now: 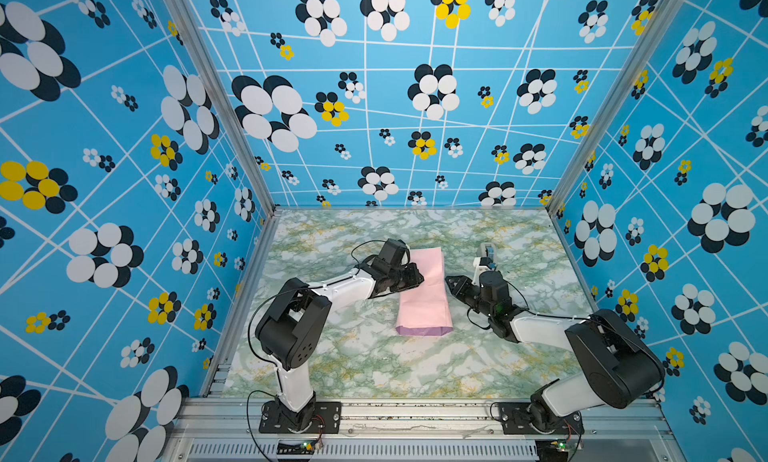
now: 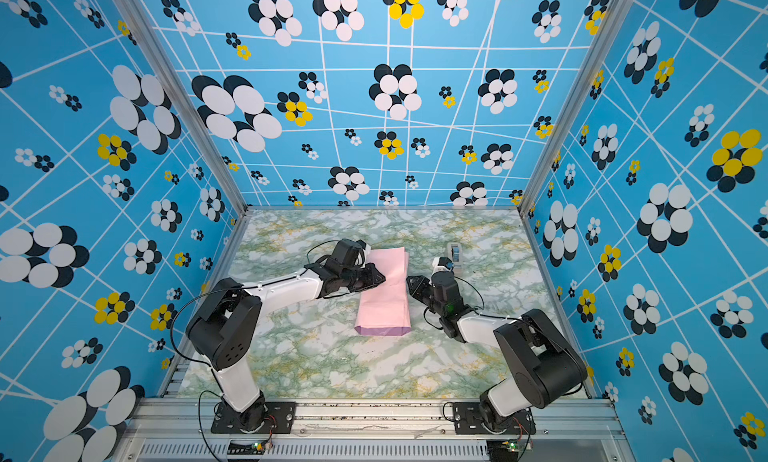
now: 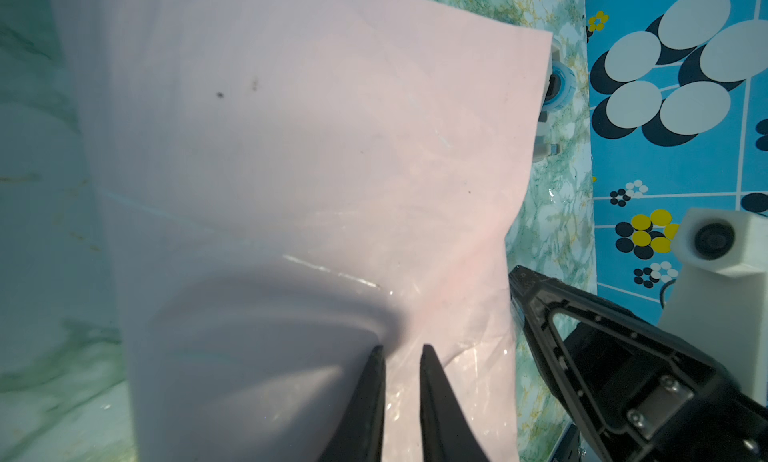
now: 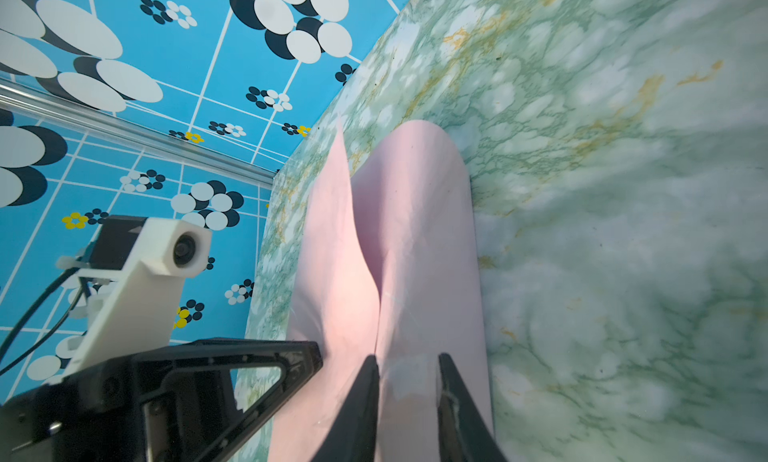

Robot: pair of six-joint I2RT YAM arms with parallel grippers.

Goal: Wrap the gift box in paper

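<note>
In both top views the paper (image 1: 424, 298) (image 2: 384, 298) is a long folded bundle lying mid-table (image 1: 374, 364), pink side out with a lilac strip along its lower end; the box is hidden, can't see it anywhere. The left gripper (image 1: 415, 278) (image 2: 378, 278) comes in from the left and sits on the paper's left edge about halfway up. The right gripper (image 1: 451, 282) (image 2: 412, 283) is just off the paper's right edge, tips pointing at it. The tape dispenser (image 1: 487, 252) (image 2: 455, 252) stands a bit above the right gripper. In the left wrist view the left gripper (image 3: 402, 350) is bottom centre, tips down on the paper (image 3: 291, 148) with only a narrow gap and nothing I can make out pinched, and the right gripper (image 3: 519, 285) pokes in from the lower right beside the paper's edge. In the right wrist view the right gripper (image 4: 408, 362) is clearly spread over the paper (image 4: 415, 231), gripping nothing, with the left gripper (image 4: 318, 352) at lower left, its tip at the sheet's edge.
</note>
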